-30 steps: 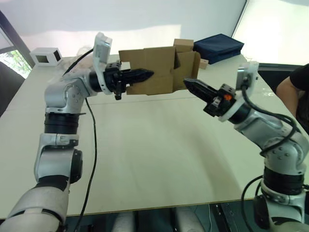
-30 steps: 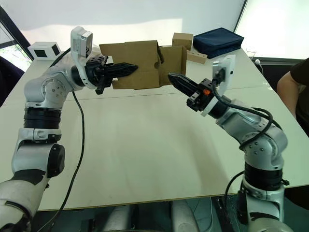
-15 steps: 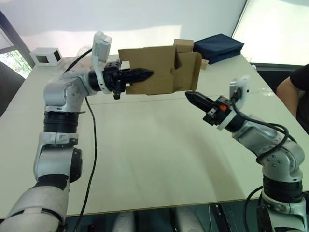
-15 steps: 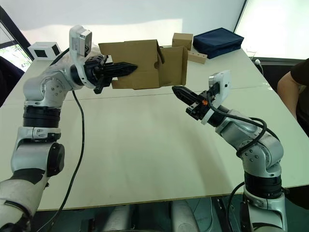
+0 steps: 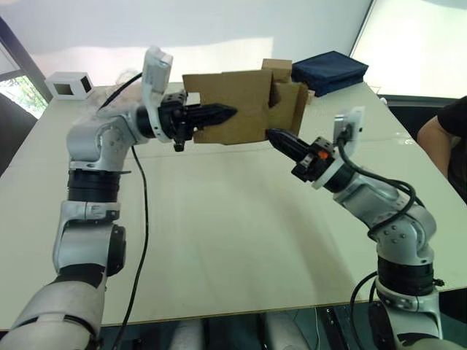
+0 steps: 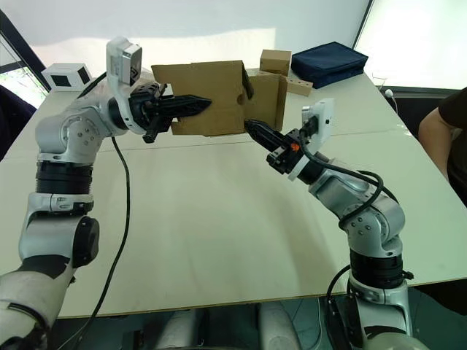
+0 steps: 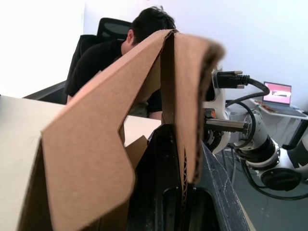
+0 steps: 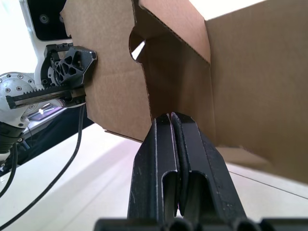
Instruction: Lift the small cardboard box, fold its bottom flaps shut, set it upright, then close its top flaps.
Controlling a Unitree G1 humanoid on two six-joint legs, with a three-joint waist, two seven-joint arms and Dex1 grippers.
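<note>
The small cardboard box hangs above the far half of the table, lying on its side. My left gripper is shut on its near wall, and the cardboard is pinched between the fingers. Flaps at the box's right end stand partly open. I cannot tell whether they are the bottom flaps or the top flaps. My right gripper is shut and empty. Its tip sits just under the box's lower right corner, pointing into the open end.
Behind the box stand a smaller brown cube and a flat cardboard slab. A navy bag lies at the far right and a white box with a dark window at the far left. A person sits at the right edge.
My right gripper dipped down and right, then swung up and left to the box's lower right corner. The right-end flap has folded inward a little. The left gripper held the box still.
</note>
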